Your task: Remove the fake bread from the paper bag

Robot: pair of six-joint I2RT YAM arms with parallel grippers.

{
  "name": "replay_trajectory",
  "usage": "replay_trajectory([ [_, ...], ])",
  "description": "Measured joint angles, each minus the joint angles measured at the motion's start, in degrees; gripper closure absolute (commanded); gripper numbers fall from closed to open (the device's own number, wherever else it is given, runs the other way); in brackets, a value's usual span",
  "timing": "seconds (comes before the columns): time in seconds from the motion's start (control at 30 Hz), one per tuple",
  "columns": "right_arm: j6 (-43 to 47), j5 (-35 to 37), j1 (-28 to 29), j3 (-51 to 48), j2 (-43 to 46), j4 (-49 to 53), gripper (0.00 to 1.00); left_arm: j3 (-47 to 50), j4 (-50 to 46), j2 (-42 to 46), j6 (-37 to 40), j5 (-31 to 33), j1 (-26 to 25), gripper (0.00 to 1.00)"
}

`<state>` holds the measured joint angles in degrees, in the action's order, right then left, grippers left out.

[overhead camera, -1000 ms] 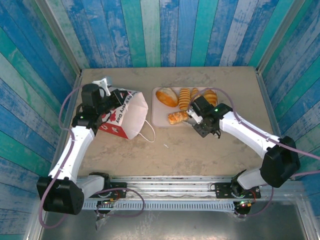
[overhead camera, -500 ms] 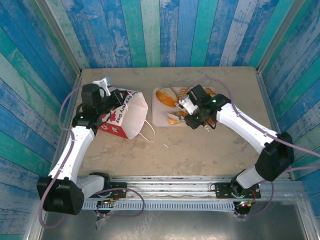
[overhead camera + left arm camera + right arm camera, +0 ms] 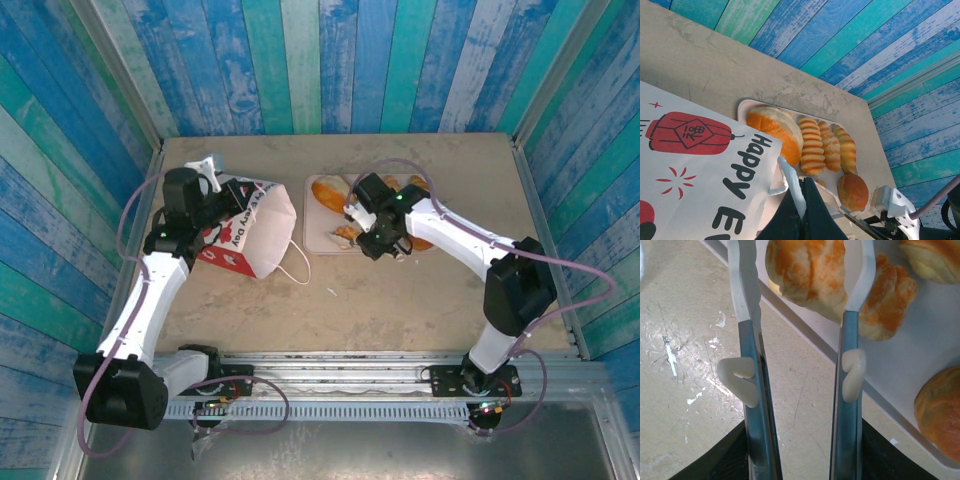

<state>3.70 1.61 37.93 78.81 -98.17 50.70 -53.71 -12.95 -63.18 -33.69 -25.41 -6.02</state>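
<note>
The paper bag [image 3: 250, 235], red and white, lies on its side left of centre, its white mouth facing the tray. My left gripper [image 3: 225, 200] is shut on the bag's white handle strip [image 3: 792, 187]; the jaws [image 3: 802, 202] are pressed together on it, beside the bag's printed side [image 3: 695, 165]. My right gripper [image 3: 352, 237] is closing on a golden croissant [image 3: 807, 275] over the tray's front-left edge, one finger [image 3: 747, 300] on each side of it. Several more pieces of fake bread [image 3: 812, 150] lie on the pale tray [image 3: 315, 225].
On the tray [image 3: 920, 355] behind the croissant at my right gripper are a second croissant [image 3: 887, 300] and a round bun [image 3: 940, 412]. A loose handle loop [image 3: 295, 268] trails from the bag onto the tabletop. Blue-green plank walls close in the table on three sides.
My right gripper has swung left and back, from the tray's front right towards the croissant, which has stayed in its place. The left arm and the bag have not moved.
</note>
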Motion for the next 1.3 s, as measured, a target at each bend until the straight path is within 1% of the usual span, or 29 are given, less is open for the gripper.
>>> replay_trajectory([
  [0.1,-3.26,0.59,0.15,0.00,0.00,0.44,0.54,0.00,0.00,0.00,0.09,0.00,0.00,1.00],
  [0.3,-9.31,1.42,0.13,-0.55,1.03,1.01,0.54,0.00,-0.02,0.00,0.31,0.00,0.00,1.00],
  [0.47,-11.93,2.49,-0.20,-1.79,2.86,1.90,0.54,0.00,-0.02,0.00,0.44,0.00,0.00,1.00],
  [0.83,-11.80,5.07,-2.89,-5.03,4.94,2.95,0.54,0.00,0.00,0.00,0.46,0.00,0.00,1.00],
  [1.17,-11.63,4.15,-3.10,-5.07,6.69,1.86,0.52,0.00,0.00,0.00,0.46,0.02,0.00,1.00],
  [1.3,-11.34,3.32,-3.10,-5.05,8.33,0.79,0.50,0.00,-0.11,0.00,0.61,0.24,0.00,1.00],
])
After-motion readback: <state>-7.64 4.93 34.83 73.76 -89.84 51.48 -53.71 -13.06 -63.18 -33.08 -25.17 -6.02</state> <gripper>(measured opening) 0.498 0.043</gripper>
